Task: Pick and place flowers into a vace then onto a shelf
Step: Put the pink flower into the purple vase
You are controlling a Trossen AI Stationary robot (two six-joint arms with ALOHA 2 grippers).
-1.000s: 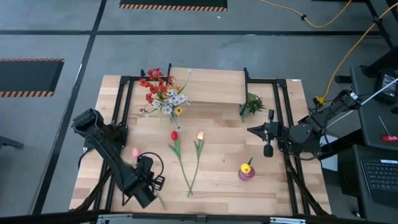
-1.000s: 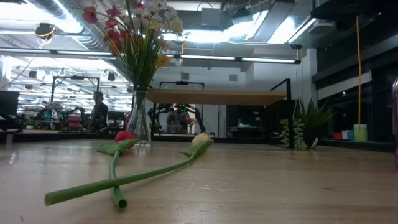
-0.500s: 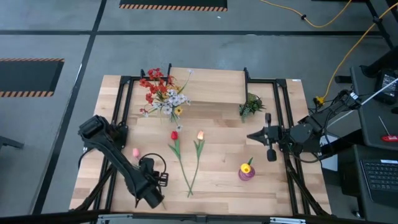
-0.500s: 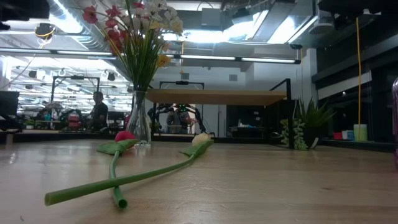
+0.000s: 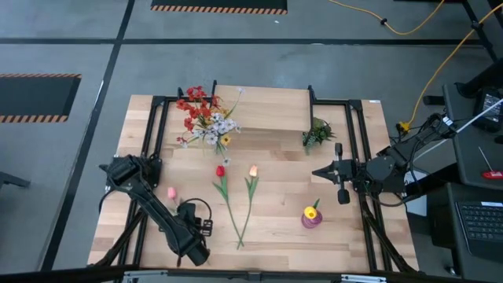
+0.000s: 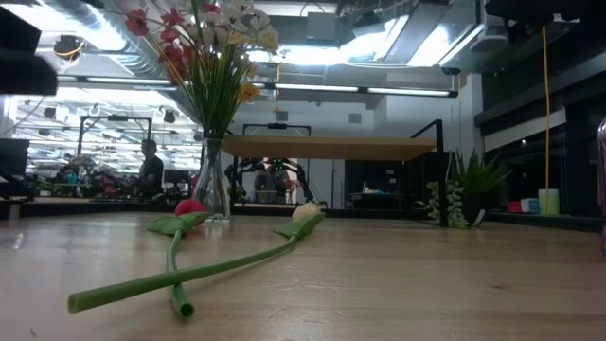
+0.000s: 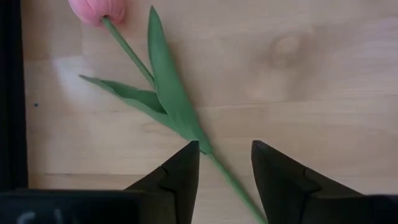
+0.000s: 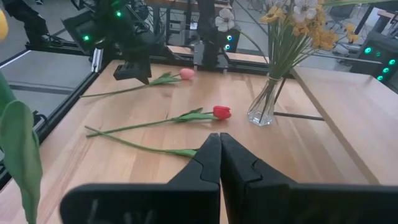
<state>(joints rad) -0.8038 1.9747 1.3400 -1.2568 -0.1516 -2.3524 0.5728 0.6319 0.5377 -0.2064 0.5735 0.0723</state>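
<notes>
A pink tulip [image 7: 96,9] lies flat on the table near its left edge [image 5: 171,192]. My left gripper [image 7: 225,148] hovers over its green stem [image 7: 219,167], open and pointing down, one finger on each side of the stem. A glass vase [image 8: 264,106] holding a mixed bunch of flowers [image 5: 206,118] stands at the left end of the shelf [image 5: 267,110]. A red tulip [image 5: 221,170] and a yellow-orange tulip [image 5: 253,170] lie mid-table. My right gripper [image 8: 219,137] waits shut at the right side [image 5: 317,169].
A small purple pot with a yellow tulip [image 5: 312,214] stands near the right front. A green leafy sprig [image 5: 317,132] stands by the shelf's right end. Black frame rails [image 5: 153,134] run along both sides of the table. People and benches show in the room beyond.
My left arm has shifted: its elbow has swung toward the table's near edge and right, and a dark part of it has come down into the low view's upper left. The gripper stays over the pink tulip's stem. The tulip lies where it was.
</notes>
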